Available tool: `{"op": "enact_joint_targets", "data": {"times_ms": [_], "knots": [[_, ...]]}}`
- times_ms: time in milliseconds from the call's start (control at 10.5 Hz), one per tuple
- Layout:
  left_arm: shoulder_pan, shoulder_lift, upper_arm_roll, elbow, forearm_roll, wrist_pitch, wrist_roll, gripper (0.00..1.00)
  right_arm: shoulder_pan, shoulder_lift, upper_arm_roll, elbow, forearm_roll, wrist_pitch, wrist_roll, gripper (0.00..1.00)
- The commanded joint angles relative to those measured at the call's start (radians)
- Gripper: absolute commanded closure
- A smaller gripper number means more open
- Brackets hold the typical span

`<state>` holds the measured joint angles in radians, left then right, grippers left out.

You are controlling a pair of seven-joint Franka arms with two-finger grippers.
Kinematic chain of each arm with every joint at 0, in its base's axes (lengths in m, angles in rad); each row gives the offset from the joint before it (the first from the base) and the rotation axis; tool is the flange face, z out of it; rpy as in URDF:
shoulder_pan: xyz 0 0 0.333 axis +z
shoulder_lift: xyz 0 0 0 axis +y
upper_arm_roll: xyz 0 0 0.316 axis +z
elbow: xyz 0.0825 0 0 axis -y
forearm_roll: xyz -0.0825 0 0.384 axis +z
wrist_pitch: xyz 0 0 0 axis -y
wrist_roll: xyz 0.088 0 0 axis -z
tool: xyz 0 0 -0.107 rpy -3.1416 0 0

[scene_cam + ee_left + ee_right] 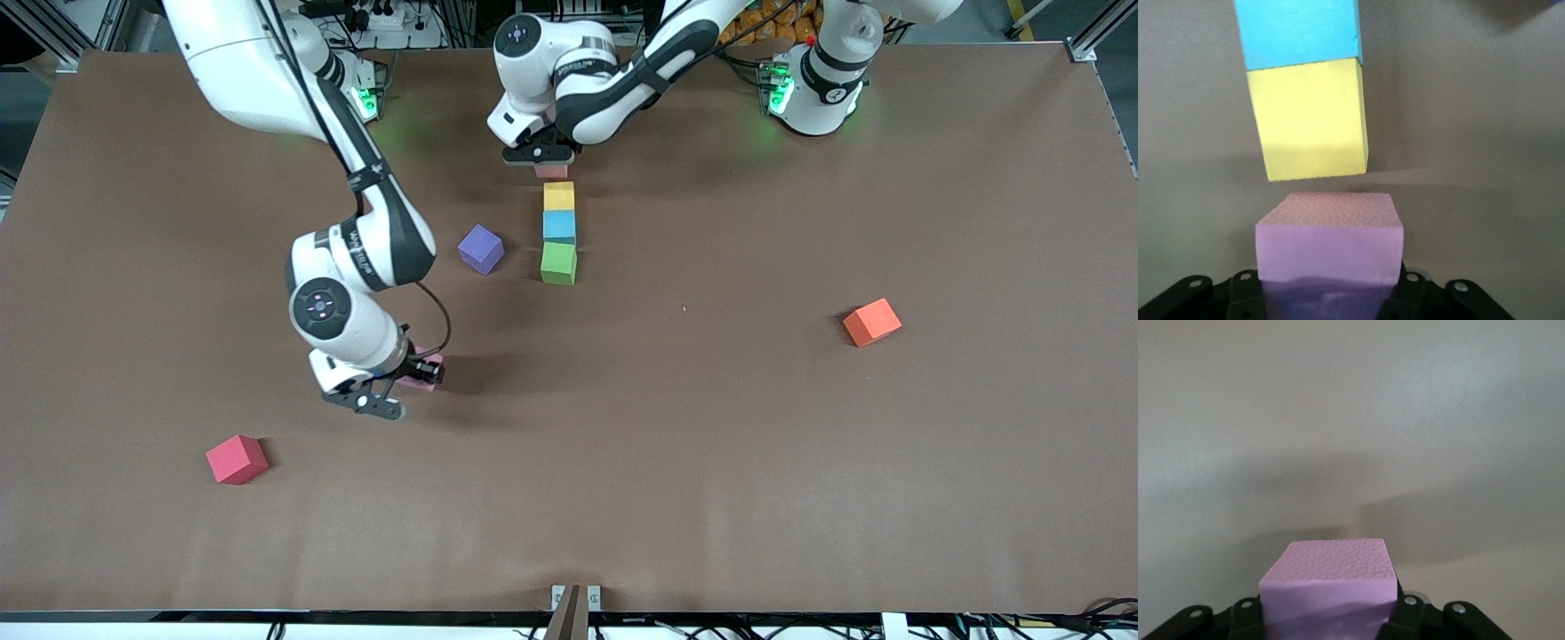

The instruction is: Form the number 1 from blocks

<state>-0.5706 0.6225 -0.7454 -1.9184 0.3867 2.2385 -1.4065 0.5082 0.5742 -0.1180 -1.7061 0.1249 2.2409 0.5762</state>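
While the left gripper [544, 160] sits low at the head of the block column, its jaws are closed on a pink cube [1329, 240], which you can see in the left wrist view lined up just beside the yellow cube [1310, 120] with a narrow strip of table [711, 444] showing between them. In the front view only a sliver of that pink cube [551, 172] shows under the gripper, farther from the camera than the yellow one. The column itself runs toward the camera in 3 touching pieces: yellow cube [559, 195], then blue cube [559, 226], then green cube [558, 263] nearest to you. The right gripper [402, 375] is down toward the right arm's end of the table, nearer the camera than the column, and its jaws grip the 2nd pink cube [1329, 583], which the right wrist view shows sitting squarely between the fingers over bare table; in the front view that cube [425, 372] pokes out beside the hand. You will also find a purple cube [481, 249] lying beside the column on the right arm's side, a red cube [236, 459] nearer the camera than the right gripper, and an orange cube [872, 322] well apart toward the left arm's end.
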Motion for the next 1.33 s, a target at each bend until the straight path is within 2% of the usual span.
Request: {"op": "enact_joint_targets", "data": {"times_ms": [0, 190, 571, 952, 1238], "knots": [[0.005, 0.023, -0.005, 0.006, 0.02, 0.009, 0.031, 1.0, 0.001, -0.115, 0.009, -0.125, -0.007, 0.014, -0.012, 0.48], [0.006, 0.039, -0.003, 0.01, 0.012, 0.013, 0.018, 1.0, -0.003, -0.161, 0.011, -0.165, -0.004, 0.013, -0.012, 0.48], [0.018, 0.04, 0.001, 0.009, 0.001, 0.039, -0.009, 1.0, -0.002, -0.175, 0.011, -0.168, -0.002, 0.009, -0.012, 0.48], [0.021, 0.042, 0.009, 0.003, 0.004, 0.067, -0.074, 1.0, -0.016, -0.243, 0.011, -0.236, -0.002, 0.009, -0.071, 0.48], [0.02, 0.049, 0.012, -0.005, 0.014, 0.072, -0.074, 1.0, -0.014, -0.238, 0.011, -0.233, -0.001, 0.012, -0.072, 0.48]]}}
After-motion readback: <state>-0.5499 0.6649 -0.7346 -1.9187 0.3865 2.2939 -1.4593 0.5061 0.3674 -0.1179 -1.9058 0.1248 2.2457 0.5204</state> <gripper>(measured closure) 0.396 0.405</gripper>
